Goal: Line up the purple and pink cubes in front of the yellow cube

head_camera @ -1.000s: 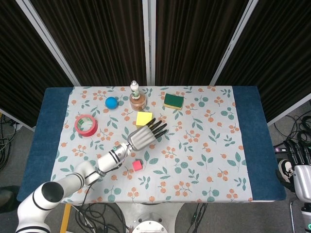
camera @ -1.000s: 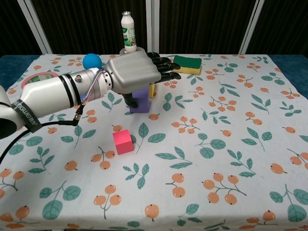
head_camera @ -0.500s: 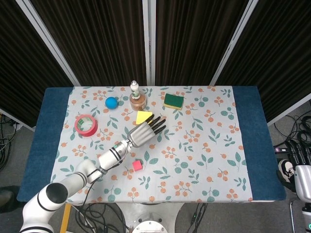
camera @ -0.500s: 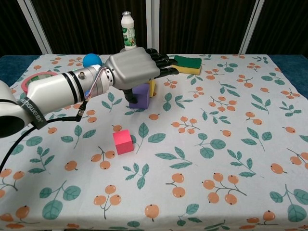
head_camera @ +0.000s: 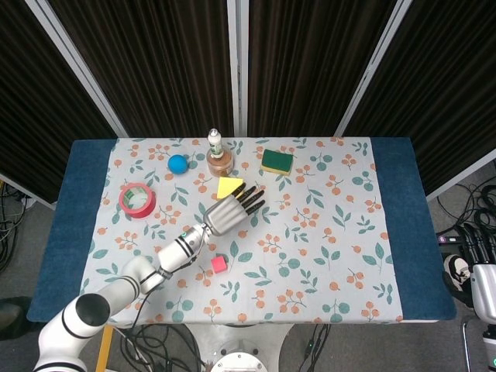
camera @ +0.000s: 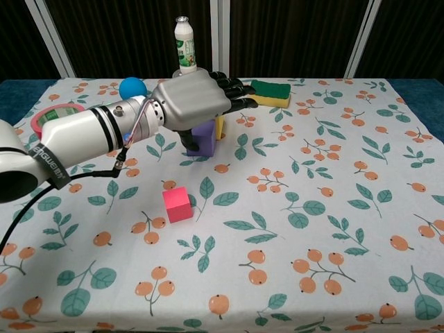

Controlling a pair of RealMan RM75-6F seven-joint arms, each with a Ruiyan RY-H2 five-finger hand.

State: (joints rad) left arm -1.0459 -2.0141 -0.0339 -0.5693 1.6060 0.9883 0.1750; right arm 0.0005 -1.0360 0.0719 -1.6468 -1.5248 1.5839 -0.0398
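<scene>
The left hand is stretched over the middle of the table and it is open over the purple cube, not holding it, with the thumb on the cube's left face and the dark fingers reaching far over it. The purple cube sits just beside the yellow cube, on its near side, and seems to touch it. The pink cube lies apart, nearer and a little to the left. The right hand stays off the table at the right edge; I cannot tell how its fingers are.
</scene>
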